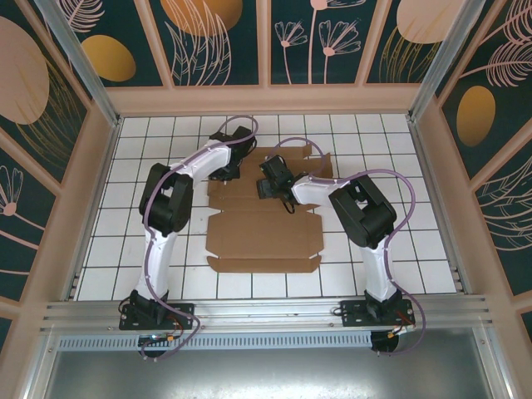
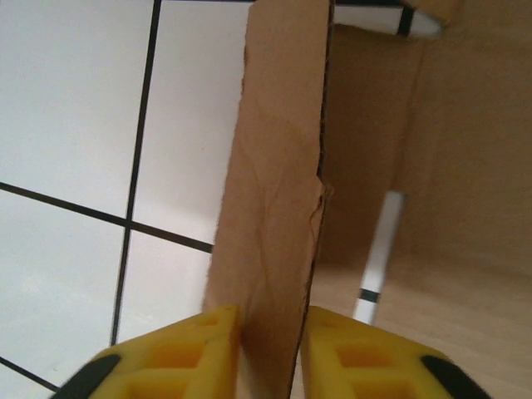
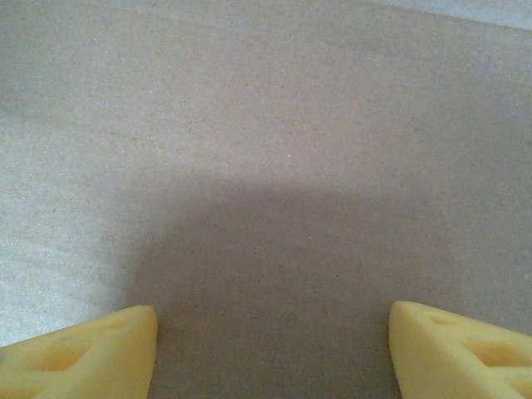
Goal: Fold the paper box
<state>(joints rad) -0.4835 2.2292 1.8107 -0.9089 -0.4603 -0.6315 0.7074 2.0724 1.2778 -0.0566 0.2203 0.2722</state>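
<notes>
Left wrist: L gripper (image 2: 272,328) fingers straddle upright flap of paper box (image 2: 278,166), can't tell if pinching. R gripper (image 3: 273,332) fingers spread wide over flat cardboard.

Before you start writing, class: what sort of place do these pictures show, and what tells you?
Most likely a purpose-built robot test cell: a left arm and right arm bolted to a metal rail, a white tiled table, and patterned wall panels boxing it in.
</notes>
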